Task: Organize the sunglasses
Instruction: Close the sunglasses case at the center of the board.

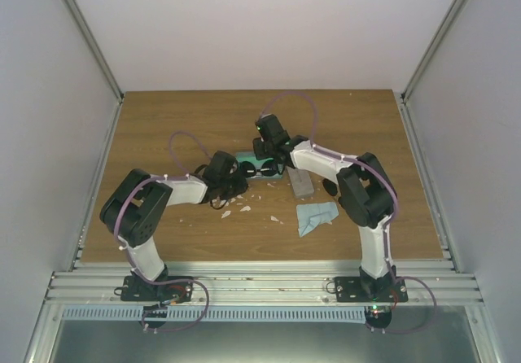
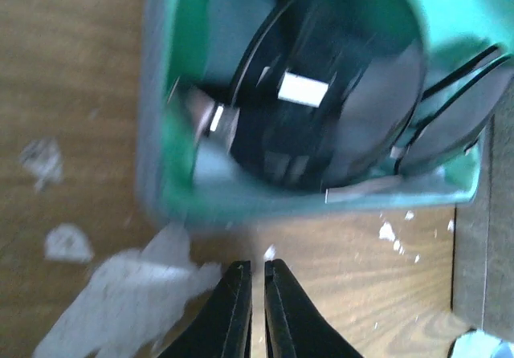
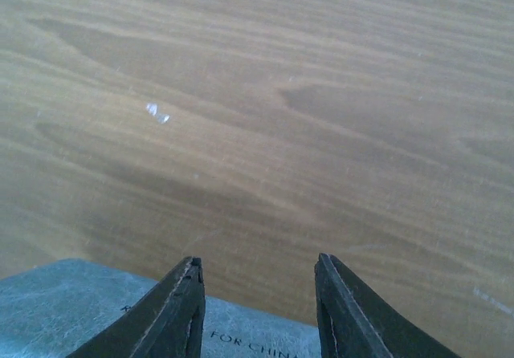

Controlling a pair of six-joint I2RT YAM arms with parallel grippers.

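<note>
The left hand (image 2: pixel 255 266) has its two fingers drawn almost together, only a thin slit between them, and nothing is caught in that slit. It hangs over bare wood just short of the near wall of the open case (image 2: pixel 178 109), not touching it. The right hand (image 3: pixel 259 260) has its fingers standing clearly apart with nothing between them. Under its fingertips lies a grey-blue textured surface (image 3: pixel 80 310) with printed letters; whether the fingers touch it cannot be told.

The open case is grey outside and green inside, and it sits on the worktop (image 1: pixel 163 127) between the two hands. In it lie the sunglasses (image 2: pixel 337 93), a thin dark wire frame with dark rounded lenses. One lens fills much of the green hollow in the blurred left wrist view, and the other lens lies toward the right corner.

A second grey case (image 1: pixel 301 184) lies just to the right of the open one, closed. A crumpled light-blue cloth (image 1: pixel 316 215) lies nearer the arm bases. White scraps (image 2: pixel 120 298) are scattered on the wood beside the left hand.
</note>
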